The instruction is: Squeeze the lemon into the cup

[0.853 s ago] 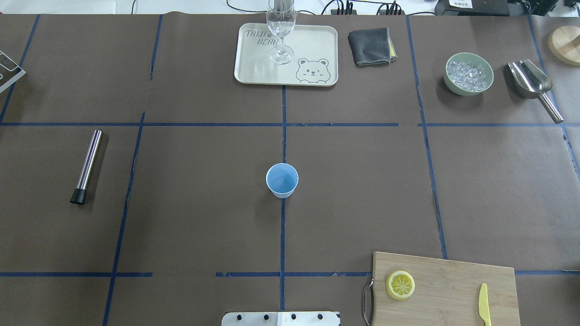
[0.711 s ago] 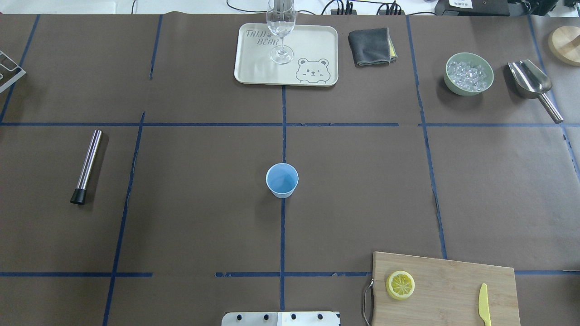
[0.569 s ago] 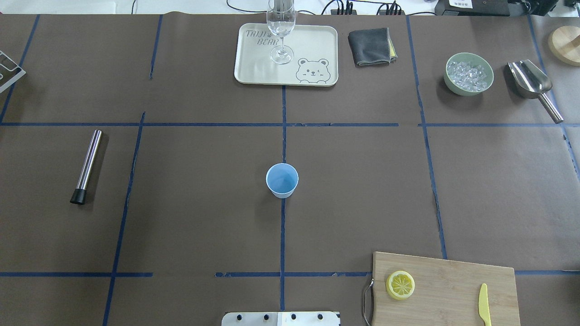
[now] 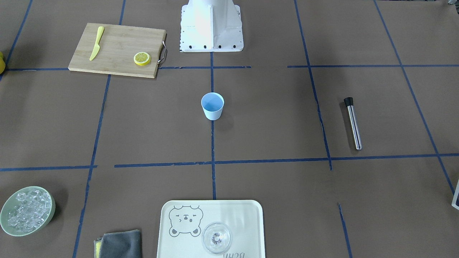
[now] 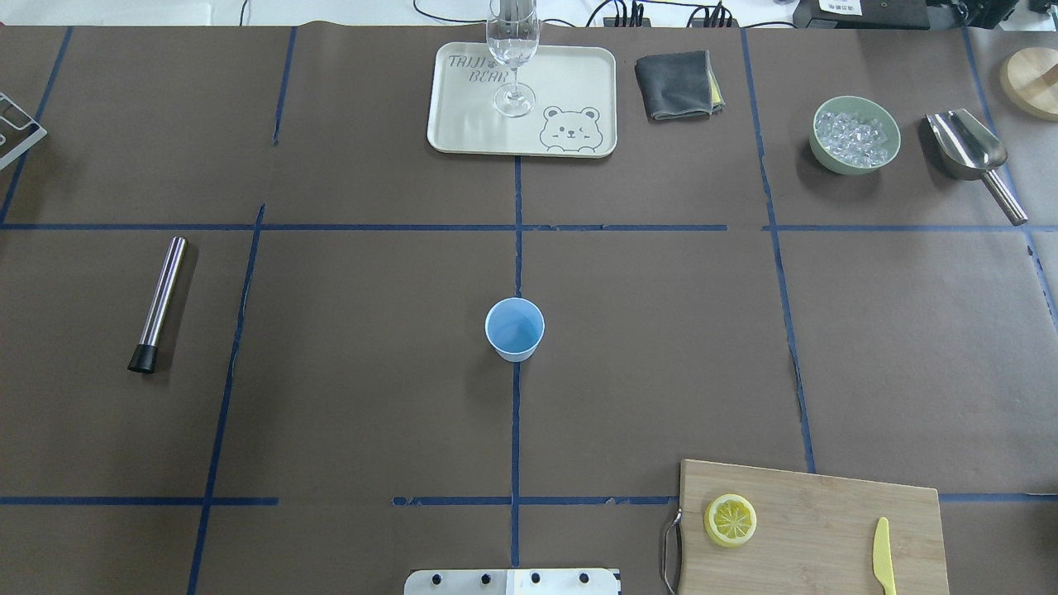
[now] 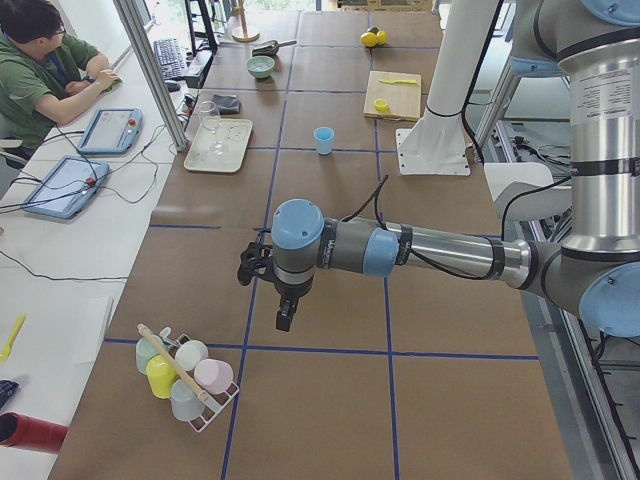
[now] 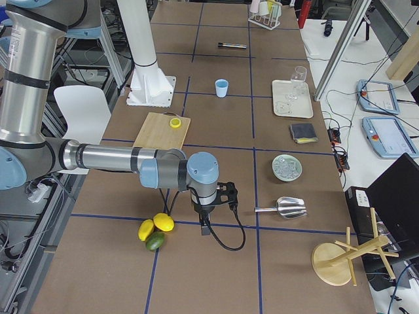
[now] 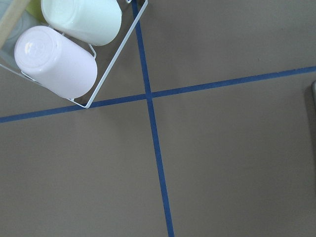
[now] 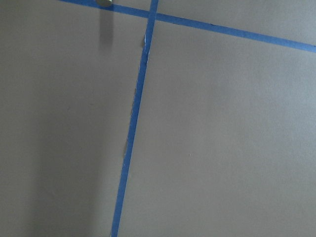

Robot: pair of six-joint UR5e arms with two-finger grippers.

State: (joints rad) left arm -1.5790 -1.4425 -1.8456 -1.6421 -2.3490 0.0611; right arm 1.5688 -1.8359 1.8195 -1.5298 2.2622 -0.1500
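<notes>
The pale-blue cup (image 5: 514, 329) stands upright at the middle of the table; it also shows in the front-facing view (image 4: 212, 105). A cut lemon half (image 5: 730, 520) lies face up on the wooden cutting board (image 5: 826, 496) at the near right. Neither gripper shows in the overhead or front-facing view. My left gripper (image 6: 283, 318) hangs over bare table far to the left, beside a rack of cups (image 6: 185, 365). My right gripper (image 7: 204, 227) hangs over the table far to the right. I cannot tell whether either is open or shut. Both wrist views show brown paper and blue tape, and the left one also shows cups in the rack.
A yellow knife (image 5: 883, 555) lies on the board. A tray (image 5: 463, 124) with a clear glass (image 5: 512, 58), a grey cloth (image 5: 676, 84), a green bowl of ice (image 5: 855, 134) and a metal scoop (image 5: 971, 157) are at the far side. A steel muddler (image 5: 159, 302) lies left. Whole lemons and a lime (image 7: 156, 230) lie beside the right gripper.
</notes>
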